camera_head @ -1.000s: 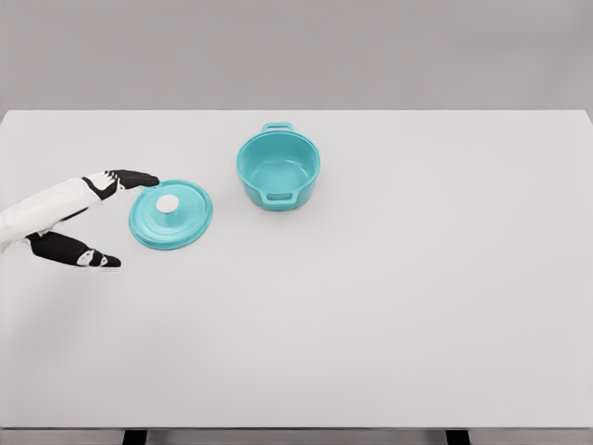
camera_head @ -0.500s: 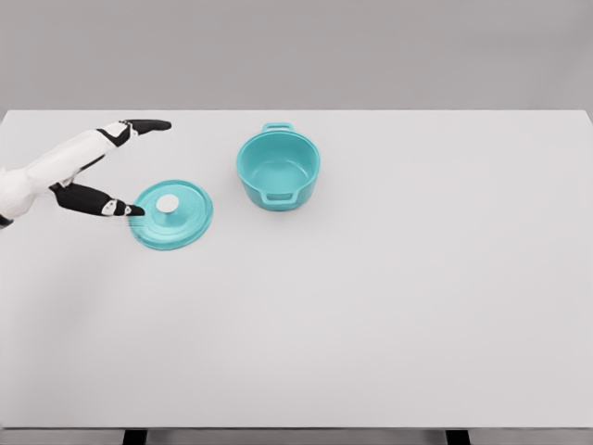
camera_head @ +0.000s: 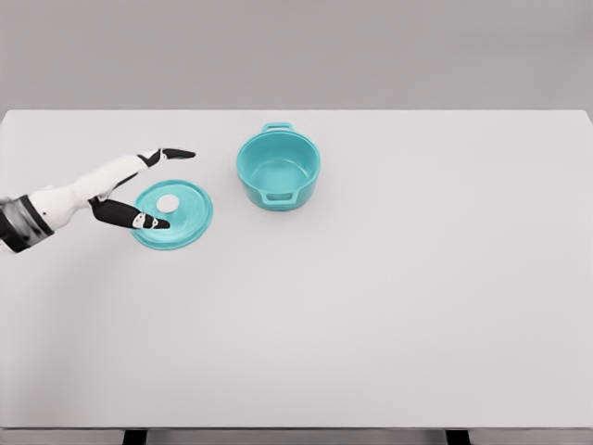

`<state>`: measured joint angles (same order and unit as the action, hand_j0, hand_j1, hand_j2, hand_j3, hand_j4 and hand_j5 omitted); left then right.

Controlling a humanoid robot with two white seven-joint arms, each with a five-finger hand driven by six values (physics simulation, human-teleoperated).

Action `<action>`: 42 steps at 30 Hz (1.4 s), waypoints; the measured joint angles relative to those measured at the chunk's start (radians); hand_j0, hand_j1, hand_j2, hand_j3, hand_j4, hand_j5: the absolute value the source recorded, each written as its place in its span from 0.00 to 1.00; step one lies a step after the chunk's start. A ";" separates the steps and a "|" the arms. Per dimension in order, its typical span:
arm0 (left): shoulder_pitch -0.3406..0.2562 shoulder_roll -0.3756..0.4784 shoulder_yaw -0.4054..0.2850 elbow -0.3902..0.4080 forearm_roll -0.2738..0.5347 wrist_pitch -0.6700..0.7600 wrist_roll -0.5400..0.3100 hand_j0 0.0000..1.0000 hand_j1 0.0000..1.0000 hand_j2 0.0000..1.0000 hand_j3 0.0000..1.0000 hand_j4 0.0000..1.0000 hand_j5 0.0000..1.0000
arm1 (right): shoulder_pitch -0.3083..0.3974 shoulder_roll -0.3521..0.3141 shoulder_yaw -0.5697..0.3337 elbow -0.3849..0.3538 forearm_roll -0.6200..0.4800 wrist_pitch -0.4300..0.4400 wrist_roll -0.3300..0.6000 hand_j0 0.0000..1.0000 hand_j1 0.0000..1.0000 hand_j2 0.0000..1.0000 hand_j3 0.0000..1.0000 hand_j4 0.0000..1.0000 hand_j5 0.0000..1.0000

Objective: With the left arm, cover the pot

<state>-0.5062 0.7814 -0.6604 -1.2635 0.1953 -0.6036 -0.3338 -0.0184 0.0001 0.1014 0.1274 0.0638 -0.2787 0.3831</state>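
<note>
Teal round enamel-look lid (camera_head: 172,214) flat on white bench (camera_head: 371,306), left of open teal pot (camera_head: 278,169): likely rigid, slick; pinch white knob (camera_head: 167,202); left hand (camera_head: 130,190) fingers (camera_head: 148,221) spread wide, empty.

We see even, bright, diffuse light with no glare on the white table (camera_head: 389,306). Shadows are faint (a soft smudge under the pot (camera_head: 278,169), another on the table below the arm). Edges look slightly soft throughout; we note no distortion toward the corners.
</note>
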 measured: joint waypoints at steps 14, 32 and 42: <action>-0.032 -0.038 -0.040 0.125 -0.031 0.004 0.000 0.80 0.80 0.80 0.80 0.80 0.80 | 0.000 0.000 0.000 0.000 0.000 0.000 0.000 1.00 1.00 1.00 1.00 1.00 1.00; -0.049 -0.052 -0.047 0.167 -0.059 0.049 0.003 0.79 0.79 0.79 0.79 0.79 0.79 | 0.000 0.000 0.000 0.000 0.000 0.000 0.000 1.00 1.00 1.00 1.00 1.00 1.00; -0.071 -0.075 -0.083 0.196 -0.060 0.056 0.001 0.78 0.78 0.78 0.78 0.78 0.78 | 0.000 0.000 0.000 0.000 0.000 0.000 0.000 1.00 1.00 1.00 1.00 1.00 1.00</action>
<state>-0.5768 0.7067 -0.7438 -1.0671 0.1358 -0.5476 -0.3332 -0.0184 0.0001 0.1014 0.1274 0.0638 -0.2787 0.3831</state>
